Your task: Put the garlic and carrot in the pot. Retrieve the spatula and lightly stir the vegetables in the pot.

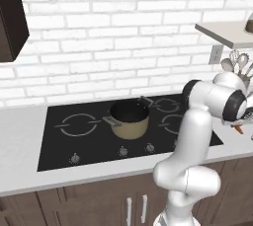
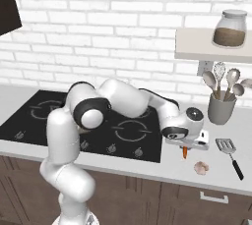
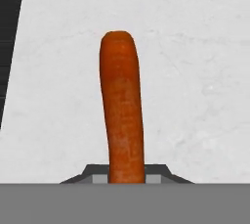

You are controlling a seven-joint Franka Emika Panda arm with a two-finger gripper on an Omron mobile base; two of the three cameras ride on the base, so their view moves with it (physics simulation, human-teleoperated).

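White counter (image 2: 162,167) right of the stove: I see my gripper (image 2: 185,151) clamped on the carrot (image 3: 122,110), garlic (image 2: 201,168) and spatula (image 2: 229,154) nearby.

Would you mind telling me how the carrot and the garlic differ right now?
The carrot is orange and long; the garlic is a small, rounded, pale pinkish bulb. The carrot lies flat, clamped in the gripper, while the garlic lies loose on the counter. Both are right of the stove, and neither is in the pot yet.
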